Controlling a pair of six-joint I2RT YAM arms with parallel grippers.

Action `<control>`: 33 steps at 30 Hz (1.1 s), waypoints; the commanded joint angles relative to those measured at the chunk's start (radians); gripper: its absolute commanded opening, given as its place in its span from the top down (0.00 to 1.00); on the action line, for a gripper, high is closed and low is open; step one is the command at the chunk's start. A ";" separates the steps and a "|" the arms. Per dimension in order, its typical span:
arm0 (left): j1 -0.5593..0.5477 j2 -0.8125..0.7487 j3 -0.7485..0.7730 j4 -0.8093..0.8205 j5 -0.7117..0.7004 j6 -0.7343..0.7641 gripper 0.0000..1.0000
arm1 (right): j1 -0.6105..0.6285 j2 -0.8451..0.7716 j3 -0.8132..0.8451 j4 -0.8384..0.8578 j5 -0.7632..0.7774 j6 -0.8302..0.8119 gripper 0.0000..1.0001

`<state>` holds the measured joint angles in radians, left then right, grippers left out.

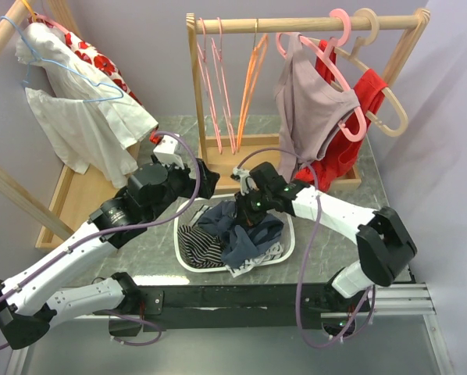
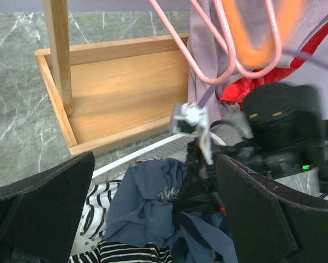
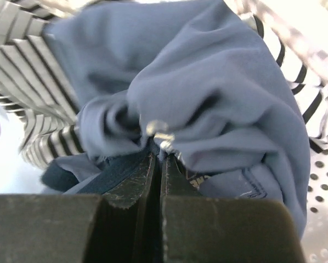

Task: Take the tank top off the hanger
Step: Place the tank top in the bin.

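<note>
Currently:
1. Tank top (image 1: 308, 109): mauve, draped on a pink hanger (image 1: 335, 72), above and right of the basket (image 1: 178, 238).
2. Right gripper (image 3: 157, 156): inside the basket, fingers pressed together, tips buried in a blue garment (image 3: 219, 93).
3. Left gripper (image 2: 153, 197): at the basket's far left corner, fingers spread wide.

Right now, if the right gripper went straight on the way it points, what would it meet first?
The blue garment bunched in the basket. It lies directly ahead of the right gripper, whose jaws are shut. The tips look to be at the cloth, though the wrist view cannot settle whether they touch it.
</note>
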<state>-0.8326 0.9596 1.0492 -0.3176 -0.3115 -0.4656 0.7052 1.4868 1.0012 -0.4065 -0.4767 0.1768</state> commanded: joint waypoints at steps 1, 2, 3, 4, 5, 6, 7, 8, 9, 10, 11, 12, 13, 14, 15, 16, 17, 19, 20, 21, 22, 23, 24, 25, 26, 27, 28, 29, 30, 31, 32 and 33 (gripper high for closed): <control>0.004 0.001 0.006 0.040 0.000 0.007 0.00 | 0.027 0.087 -0.047 0.041 0.018 0.027 1.00; 0.004 0.001 0.006 0.041 0.005 0.010 0.00 | 0.039 0.102 -0.052 0.061 -0.002 0.029 1.00; 0.004 0.004 0.005 0.043 0.006 0.008 0.01 | 0.045 0.128 -0.049 0.072 -0.025 0.036 1.00; 0.006 0.004 0.003 0.045 0.009 0.012 0.01 | 0.060 0.138 -0.046 0.083 -0.025 0.041 1.00; 0.006 0.005 0.005 0.045 0.011 0.012 0.01 | 0.072 0.144 -0.033 0.092 -0.019 0.049 1.00; 0.004 0.004 0.006 0.043 0.011 0.012 0.01 | 0.094 0.148 -0.027 0.095 -0.013 0.052 1.00; 0.004 0.002 0.008 0.041 0.012 0.010 0.01 | 0.100 0.153 -0.018 0.095 0.007 0.056 1.00; 0.004 0.001 0.008 0.037 0.008 0.010 0.01 | 0.105 0.152 -0.004 0.086 0.015 0.061 1.00; 0.004 -0.007 0.009 0.035 0.003 0.010 0.00 | 0.106 0.139 0.003 0.075 0.030 0.064 0.97; 0.004 -0.013 0.011 0.032 -0.001 0.007 0.01 | 0.106 0.126 0.005 0.069 0.067 0.067 0.86; 0.004 -0.021 0.009 0.034 -0.003 0.007 0.01 | 0.108 0.109 0.008 0.051 0.099 0.072 0.77; 0.006 -0.034 0.008 0.035 -0.012 0.005 0.00 | 0.103 0.065 0.005 0.041 0.127 0.073 0.66; 0.004 -0.042 0.005 0.035 -0.017 0.007 0.01 | 0.103 0.040 0.005 0.029 0.154 0.076 0.56; 0.006 -0.047 0.003 0.034 -0.021 0.007 0.01 | 0.102 0.014 0.004 0.008 0.215 0.088 0.52; 0.004 -0.058 0.003 0.034 -0.027 0.007 0.01 | 0.102 -0.040 0.002 -0.001 0.242 0.095 0.45; 0.006 -0.062 0.003 0.035 -0.031 0.008 0.01 | 0.097 -0.065 0.002 -0.014 0.266 0.098 0.38; 0.006 -0.065 0.005 0.035 -0.035 0.008 0.01 | 0.094 -0.092 0.005 -0.034 0.315 0.111 0.35; 0.006 -0.067 0.006 0.031 -0.044 0.010 0.01 | 0.080 -0.173 0.007 -0.046 0.355 0.122 0.34; 0.004 -0.067 0.008 0.032 -0.046 0.012 0.01 | 0.073 -0.200 0.013 -0.052 0.387 0.134 0.33; 0.006 -0.068 0.005 0.037 -0.046 0.013 0.01 | 0.066 -0.250 0.013 -0.054 0.398 0.138 0.31; 0.004 -0.070 0.003 0.040 -0.043 0.012 0.01 | 0.057 -0.272 0.017 -0.057 0.409 0.144 0.29; 0.004 -0.068 0.002 0.043 -0.043 0.013 0.01 | 0.033 -0.292 0.019 -0.052 0.414 0.148 0.29; 0.006 -0.068 -0.002 0.048 -0.038 0.015 0.01 | 0.022 -0.316 0.020 -0.057 0.397 0.145 0.28; 0.004 -0.065 -0.003 0.051 -0.034 0.015 0.01 | 0.010 -0.321 0.027 -0.064 0.394 0.141 0.28; 0.006 -0.064 -0.005 0.051 -0.034 0.015 0.00 | -0.007 -0.321 0.042 -0.092 0.401 0.138 0.28; 0.004 -0.059 -0.003 0.054 -0.032 0.015 0.01 | -0.015 -0.324 0.050 -0.107 0.427 0.138 0.28; 0.004 -0.053 -0.003 0.054 -0.025 0.016 0.01 | -0.021 -0.324 0.057 -0.115 0.447 0.141 0.28; 0.004 -0.047 -0.002 0.054 -0.018 0.018 0.01 | -0.039 -0.330 0.057 -0.130 0.464 0.151 0.28; 0.004 -0.044 -0.002 0.054 -0.012 0.027 0.01 | -0.052 -0.332 0.054 -0.133 0.475 0.154 0.28; 0.004 -0.041 -0.003 0.054 -0.006 0.028 0.01 | -0.062 -0.335 0.050 -0.137 0.475 0.164 0.28; 0.006 -0.033 -0.005 0.055 0.008 0.031 0.01 | -0.073 -0.351 0.042 -0.134 0.501 0.168 0.28; 0.004 -0.032 -0.008 0.058 0.020 0.042 0.01 | -0.097 -0.362 0.034 -0.130 0.503 0.171 0.28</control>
<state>-0.8303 0.9142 1.0492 -0.2981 -0.3340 -0.4576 0.6586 1.1664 1.0264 -0.5114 -0.0444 0.3233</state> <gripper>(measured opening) 0.994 0.719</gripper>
